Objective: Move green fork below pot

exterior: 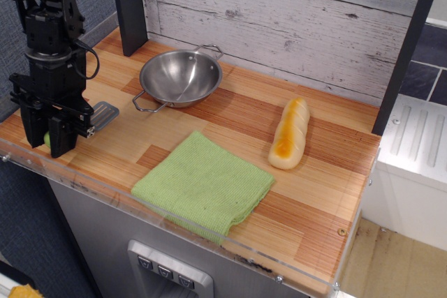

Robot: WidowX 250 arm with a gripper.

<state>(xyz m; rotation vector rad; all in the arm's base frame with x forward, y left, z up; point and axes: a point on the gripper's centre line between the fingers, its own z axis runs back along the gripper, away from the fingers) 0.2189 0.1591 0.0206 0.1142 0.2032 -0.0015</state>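
Note:
The steel pot [180, 77] with two wire loop handles sits at the back left of the wooden counter [230, 113]. My black gripper [46, 142] is at the counter's front left corner, left of and in front of the pot. It is shut on the green fork [104, 114]. A sliver of the fork's light-green handle shows between the fingers. Its grey slotted head sticks out to the right, low over the wood. Most of the handle is hidden by the fingers.
A light-green square cloth [202, 185] lies at the front middle. A yellow-white bread roll [290, 134] lies to its right. A dark post [129, 8] stands behind the pot on the left, with a plank wall behind. A clear lip runs along the counter's front edge.

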